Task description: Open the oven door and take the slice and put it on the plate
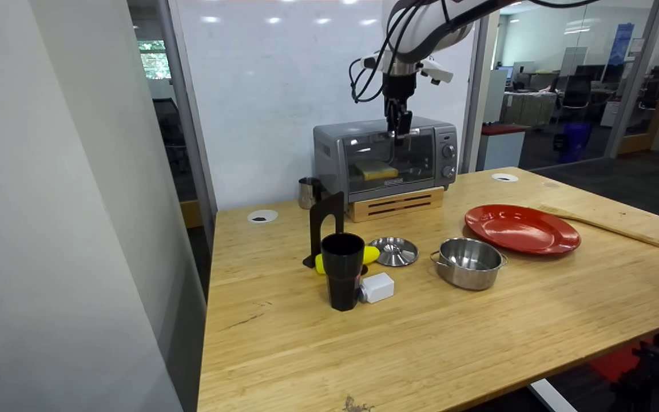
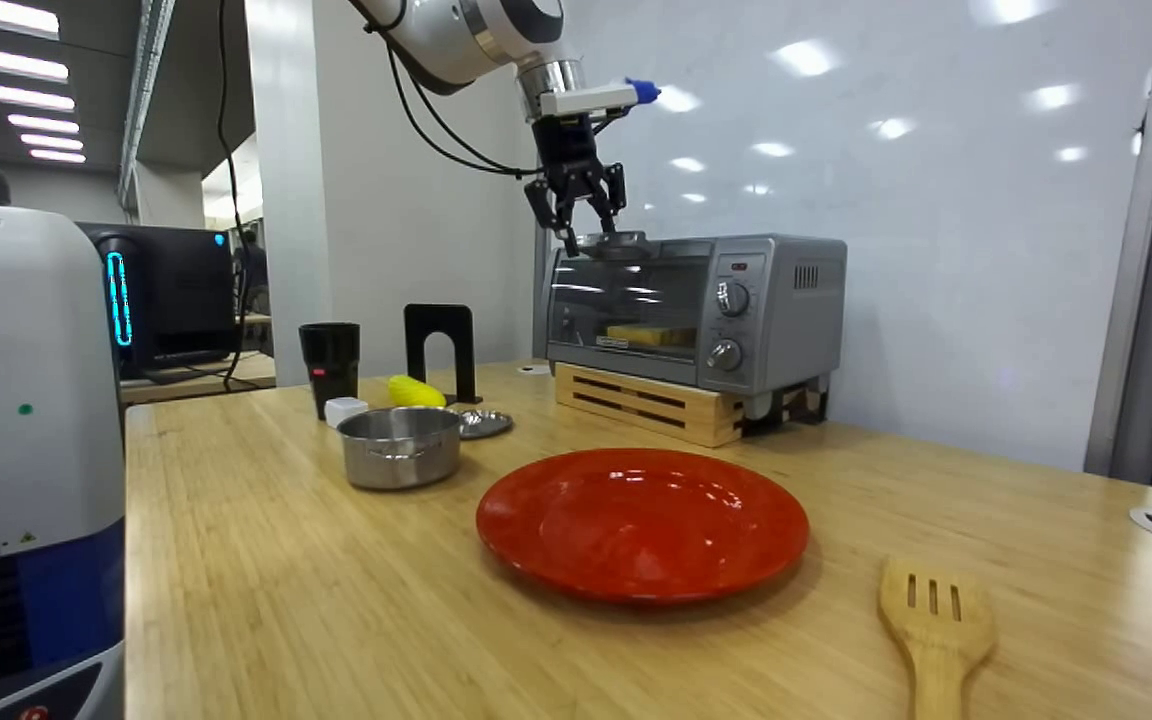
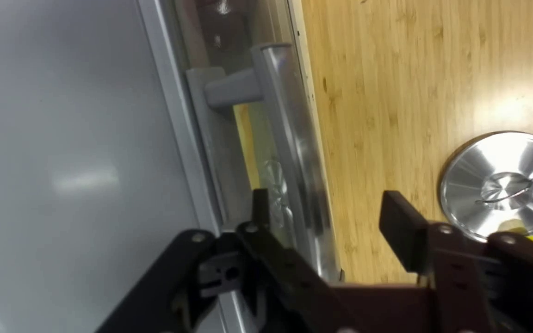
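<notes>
1. The gripper is at the handle bar of the toaster-oven door. The jaws stand apart: the inner finger is on the door side of the bar, the outer finger beyond it. Whether either touches, I cannot tell.
2. The bar's long axis runs through the gap, roughly square to the closing line; the coming pull seems to turn on this.
3. The door is closed below the jaws. A yellow slab, probably the slice, lies lower and inward, behind the glass.
4. The red plate is lower, on the outer finger's side, towards the upper knob.
5. Below the jaws, the door's badge is too small to read, as are the knob markings.
</notes>
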